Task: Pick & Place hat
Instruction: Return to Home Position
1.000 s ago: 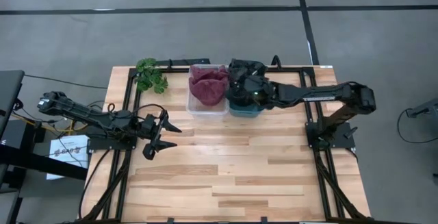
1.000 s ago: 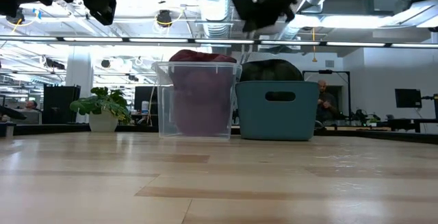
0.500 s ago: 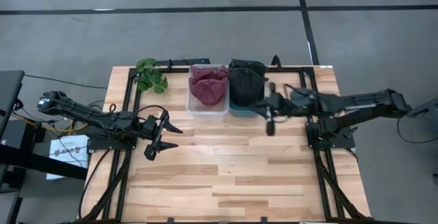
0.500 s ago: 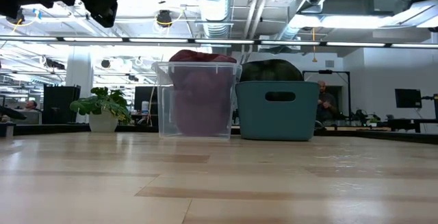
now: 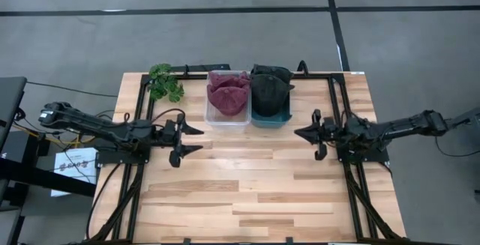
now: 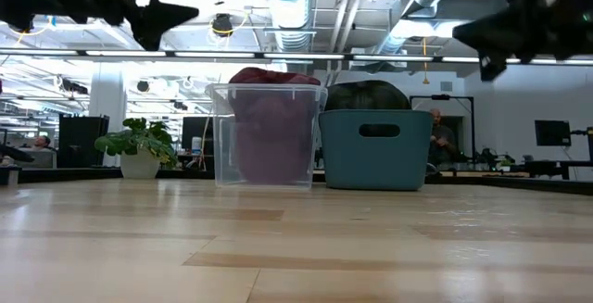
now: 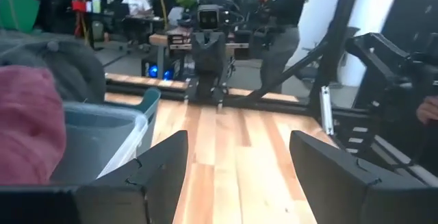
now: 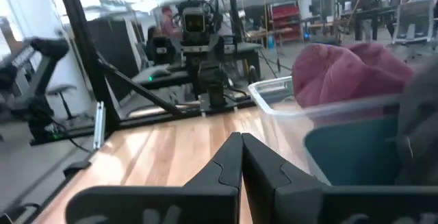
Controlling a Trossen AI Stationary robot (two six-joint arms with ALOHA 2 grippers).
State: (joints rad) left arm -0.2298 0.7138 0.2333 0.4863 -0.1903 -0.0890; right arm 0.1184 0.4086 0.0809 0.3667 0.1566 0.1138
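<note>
A dark hat [image 5: 268,91] lies in the teal bin [image 5: 259,120] at the table's far middle, bulging over its rim [image 6: 366,94]. Maroon hats [image 5: 228,95] fill the clear bin [image 5: 211,118] beside it on the left. My right gripper [image 5: 298,133] hangs shut and empty above the table, to the right and near side of the teal bin, pointing toward the table's left; its fingertips meet in its wrist view [image 8: 241,140]. My left gripper [image 5: 191,138] hangs open and empty at the left, pointing right [image 7: 236,155].
A small potted plant [image 5: 165,82] stands at the far left corner. Black frame rails run along the left, right and far edges [image 5: 341,95]. The wooden table [image 5: 247,185] stretches toward the near edge. People show in the room behind [image 6: 437,136].
My right gripper has drawn back from above the teal bin toward the table's right and near side, and has come lower into the low view. The dark hat has stayed behind in the teal bin. My left gripper has gone a little toward the table's right.
</note>
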